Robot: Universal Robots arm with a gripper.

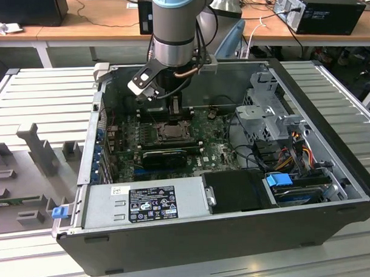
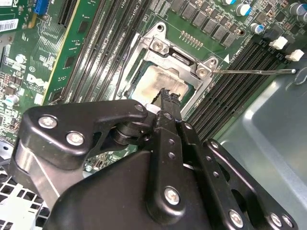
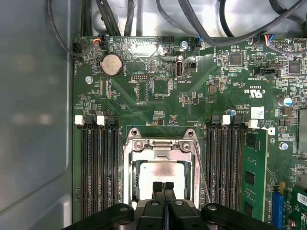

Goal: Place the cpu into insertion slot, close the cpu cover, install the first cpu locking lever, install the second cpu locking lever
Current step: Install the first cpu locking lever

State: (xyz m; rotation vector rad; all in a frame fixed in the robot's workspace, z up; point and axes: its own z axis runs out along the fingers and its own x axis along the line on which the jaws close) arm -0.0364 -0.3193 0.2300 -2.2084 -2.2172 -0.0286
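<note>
**Exterior view.** An open computer case [image 1: 206, 235] lies on a ribbed table [image 1: 43, 95]. The arm reaches down into the case from above. The gripper [image 1: 174, 116] hangs directly over the processor socket, in the middle part of the motherboard [image 1: 216, 149] and nearer its far edge. The cpu [image 1: 172, 131] sits in that socket, just below the fingertips.

**Second wrist view.** The gripper [image 2: 165, 96] has its fingers pressed together, with nothing between them. The tip stands over one edge of the cpu [image 2: 160, 79]. It cannot be told whether the tip touches the metal or stops just above it. The cpu cover [image 2: 135, 64] appears to lie down around the chip. A thin wire locking lever [image 2: 254, 72] juts out from one corner of the socket across the memory slots [image 2: 230, 91]. It appears unlatched.

**First wrist view.** The cpu [image 3: 160, 175] lies flat in the socket between the two banks of memory slots [image 3: 96, 167]. The cpu cover [image 3: 160, 153] frames it. The closed gripper [image 3: 163, 188] points at the chip's near edge. A lever [image 3: 201, 165] runs beside the socket's edge.

**Step in hand (judgement).** Placement of the cpu looks complete. The work stands at closing the cover or at the first lever. This step calls for the cover to be fully flat and for the closed tip to bear on the lever wire without slipping onto the chip.
</note>
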